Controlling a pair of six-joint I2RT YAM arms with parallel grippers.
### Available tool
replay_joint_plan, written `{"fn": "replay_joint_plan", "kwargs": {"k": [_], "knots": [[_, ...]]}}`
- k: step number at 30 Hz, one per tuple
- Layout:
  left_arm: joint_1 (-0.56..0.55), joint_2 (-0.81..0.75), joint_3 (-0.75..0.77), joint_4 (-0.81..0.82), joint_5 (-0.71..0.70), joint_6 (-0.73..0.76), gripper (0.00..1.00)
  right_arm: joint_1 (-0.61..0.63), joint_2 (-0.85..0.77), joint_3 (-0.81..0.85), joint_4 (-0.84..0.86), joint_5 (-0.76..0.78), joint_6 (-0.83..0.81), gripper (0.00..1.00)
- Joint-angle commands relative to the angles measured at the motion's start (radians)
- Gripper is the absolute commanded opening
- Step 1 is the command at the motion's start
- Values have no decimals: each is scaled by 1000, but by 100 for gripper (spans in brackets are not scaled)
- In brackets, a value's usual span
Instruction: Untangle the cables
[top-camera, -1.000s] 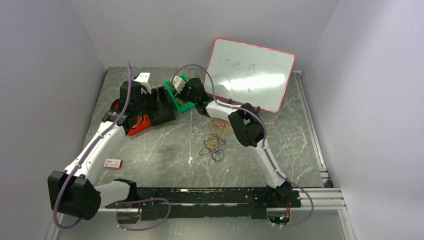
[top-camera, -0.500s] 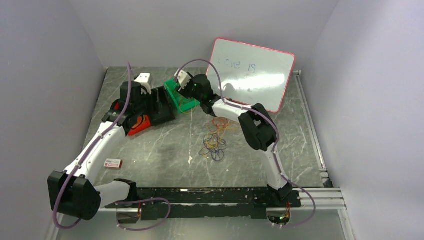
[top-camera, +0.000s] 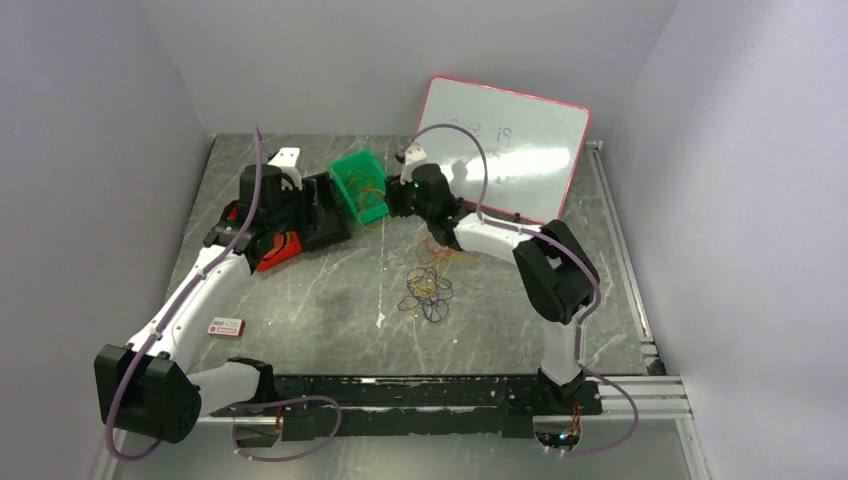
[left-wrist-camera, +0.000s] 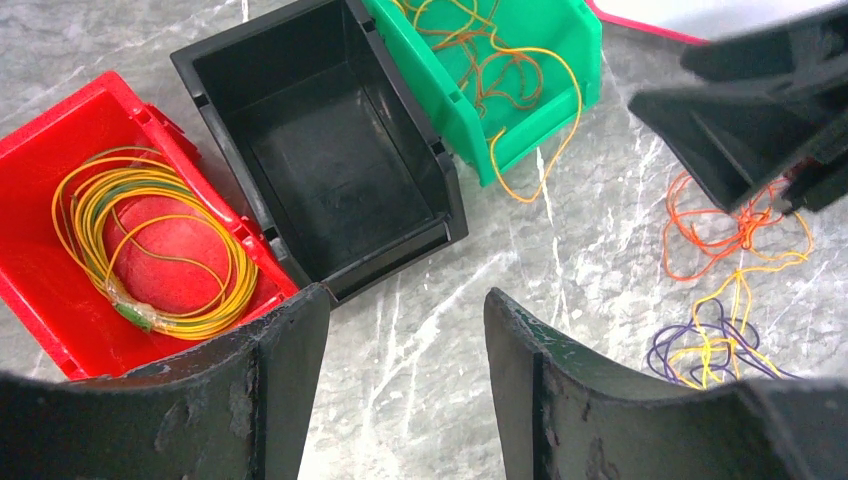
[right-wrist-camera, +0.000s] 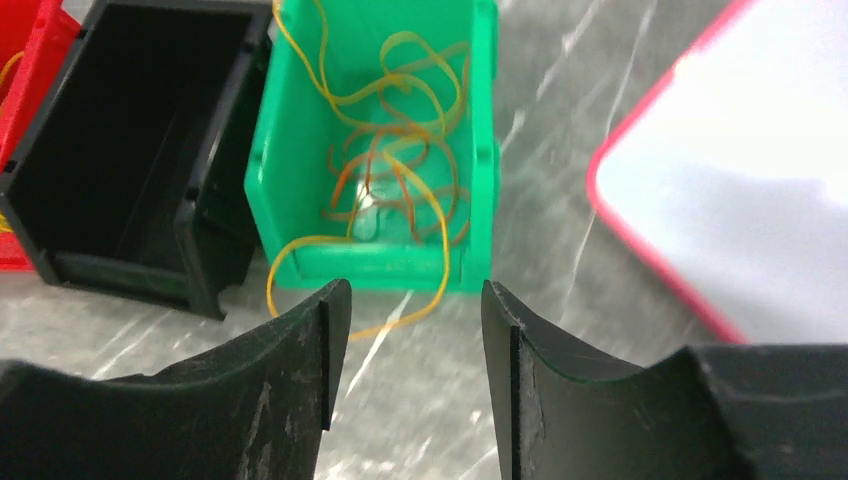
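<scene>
Orange, yellow and dark thread-thin cables (top-camera: 430, 285) are seen tangled in curly loops on the grey marbled table (top-camera: 330, 290), near the right gripper (right-wrist-camera: 415, 295). More orange cable (right-wrist-camera: 400, 180) is heaped in the green bin (right-wrist-camera: 268, 160), one loop draped over its wall. A yellow coil (left-wrist-camera: 150, 240) is tucked in the red bin (left-wrist-camera: 40, 170), black bin (left-wrist-camera: 330, 170) between. Both that one and the left gripper (left-wrist-camera: 405, 310) are spread apart, nothing gripped.
</scene>
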Motion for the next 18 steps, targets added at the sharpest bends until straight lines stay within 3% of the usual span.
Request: {"fn": "replay_joint_plan", "kwargs": {"k": [1,7,12,18], "knots": [[6,-17,-14,9,30,-15,63,-9,-56,-182,83,49,408,54],[7,-13,-6,3,42,-21,63,-8,-8,-287,325,3,676,55],[6,-29,-17,9,49,-29,63,-12,53,-304,423,59,756,53],[6,-20,-18,9,56,-30,63,-38,167,-319,554,41,778,42]]}}
